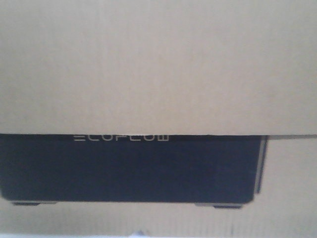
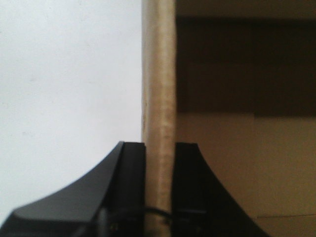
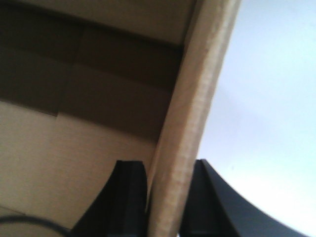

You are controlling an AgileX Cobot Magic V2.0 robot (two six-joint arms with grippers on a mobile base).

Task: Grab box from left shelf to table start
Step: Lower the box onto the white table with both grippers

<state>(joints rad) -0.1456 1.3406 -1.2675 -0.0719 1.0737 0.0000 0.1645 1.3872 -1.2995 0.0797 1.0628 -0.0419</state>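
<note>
The brown cardboard box (image 1: 158, 64) fills the front view, very close to the camera. A plain cardboard layer overlaps its big black printed rectangle with pale lettering (image 1: 129, 168). In the left wrist view my left gripper (image 2: 159, 148) is shut on the box's cardboard wall edge (image 2: 159, 89), one black finger on each side. Seen from the right wrist, my right gripper (image 3: 165, 168) is shut on the box's other wall edge (image 3: 197, 98) in the same way. The box's shadowed inside (image 2: 237, 74) shows beside each wall. The left shelf is out of view.
A plain white surface (image 2: 64, 89) lies beyond the box wall in the left wrist view, and a pale surface (image 3: 266, 98) lies beyond it in the right wrist view. The box blocks everything else in the front view.
</note>
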